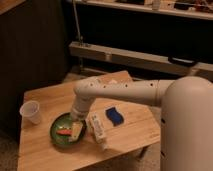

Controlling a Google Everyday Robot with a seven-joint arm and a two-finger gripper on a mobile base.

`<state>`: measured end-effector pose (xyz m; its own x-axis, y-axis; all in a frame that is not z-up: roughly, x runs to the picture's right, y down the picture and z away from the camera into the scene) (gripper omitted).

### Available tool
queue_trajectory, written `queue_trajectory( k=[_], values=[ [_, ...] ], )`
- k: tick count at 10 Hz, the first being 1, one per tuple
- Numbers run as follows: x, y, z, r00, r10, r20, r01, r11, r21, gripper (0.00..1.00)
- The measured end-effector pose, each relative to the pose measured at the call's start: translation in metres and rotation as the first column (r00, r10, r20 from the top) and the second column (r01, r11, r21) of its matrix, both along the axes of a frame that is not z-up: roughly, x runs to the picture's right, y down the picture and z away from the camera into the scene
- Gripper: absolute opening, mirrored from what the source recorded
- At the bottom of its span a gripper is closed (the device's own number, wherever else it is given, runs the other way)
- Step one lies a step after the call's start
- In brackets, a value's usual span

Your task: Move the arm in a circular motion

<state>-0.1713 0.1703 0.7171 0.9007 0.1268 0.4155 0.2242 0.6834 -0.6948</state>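
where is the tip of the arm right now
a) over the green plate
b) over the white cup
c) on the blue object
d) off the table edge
a: the gripper at the end of the arm is down over the green plate, apart from the white cup and the blue object.

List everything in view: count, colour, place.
table: one, light wood, centre
cup: one, white, table's image-left edge
plate: one, green, near front of table
orange bit: one, orange, on plate
box: one, white, image-right of plate
block: one, blue, beside box
rail: one, grey, behind table
arm: one, white, reaching over table from image right
gripper: one, pale, over plate
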Motion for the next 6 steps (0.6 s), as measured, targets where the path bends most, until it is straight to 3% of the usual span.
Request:
queue_trajectory(
  k=[1, 2, 4, 6],
  values=[
    [-0.001, -0.012, -0.012, 1.000, -0.024, -0.004, 0.024, 0.9989, 0.041, 0.80],
    [-0.007, -0.033, -0.036, 0.997, -0.072, -0.010, 0.072, 0.9923, 0.100, 0.80],
    [-0.021, -0.061, -0.065, 0.988, -0.152, -0.028, 0.155, 0.9724, 0.175, 0.80],
    [-0.056, -0.108, -0.095, 0.961, -0.265, -0.079, 0.277, 0.9268, 0.254, 0.80]
  ],
)
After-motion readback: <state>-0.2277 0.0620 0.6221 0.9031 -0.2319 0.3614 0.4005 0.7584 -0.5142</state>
